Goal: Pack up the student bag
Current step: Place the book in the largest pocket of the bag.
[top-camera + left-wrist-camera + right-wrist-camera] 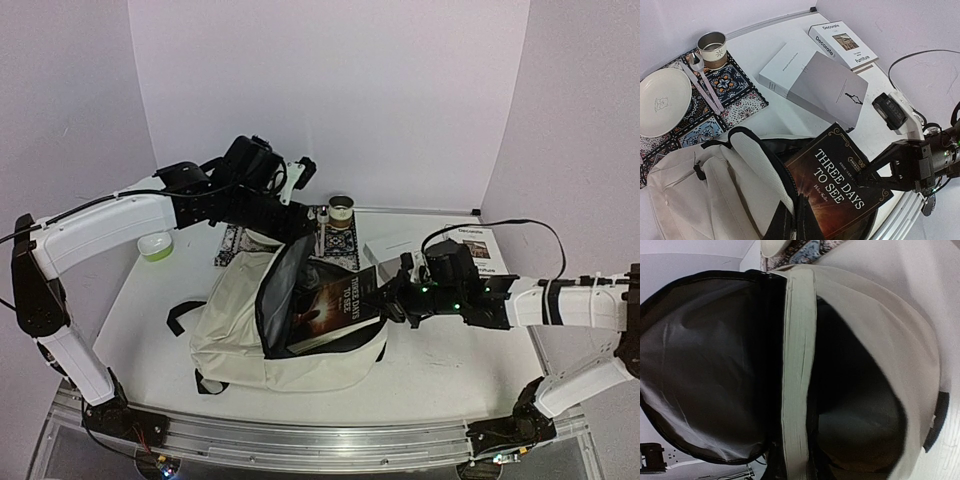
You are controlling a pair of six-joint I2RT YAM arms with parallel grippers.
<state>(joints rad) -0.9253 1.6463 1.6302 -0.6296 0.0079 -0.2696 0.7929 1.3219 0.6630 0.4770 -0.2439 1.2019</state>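
- The student bag (240,330) lies mid-table (450,360) with its main zip wide open, the mouth facing the right arm and the grey lining showing.
- The left gripper (292,232) is clenched on the top edge of the bag's opening, which stands lifted up to it. Its fingers show at the bottom of its own wrist camera's view.
- The right gripper (874,176) is clamped on the outer corner of a dark hardback titled "Three Days to See" (840,185). The book's far end is inside the mouth and the cover half is still out.
- In the right wrist view the book's page edge (797,365) splits the opening. The flap's lining is on one side and the dark cavity on the other.
- Just behind the bag, a grey-white book (815,85) lies flat, near the held book.
- Beyond it is a "Decorate Furniture" book (842,44).
- A patterned placemat (735,85) at the bag's top carries a white plate (662,102), a spoon (702,82) and a cup (712,49); the bag overlaps its near edge.
- A green bowl (156,246) sits under the left arm.
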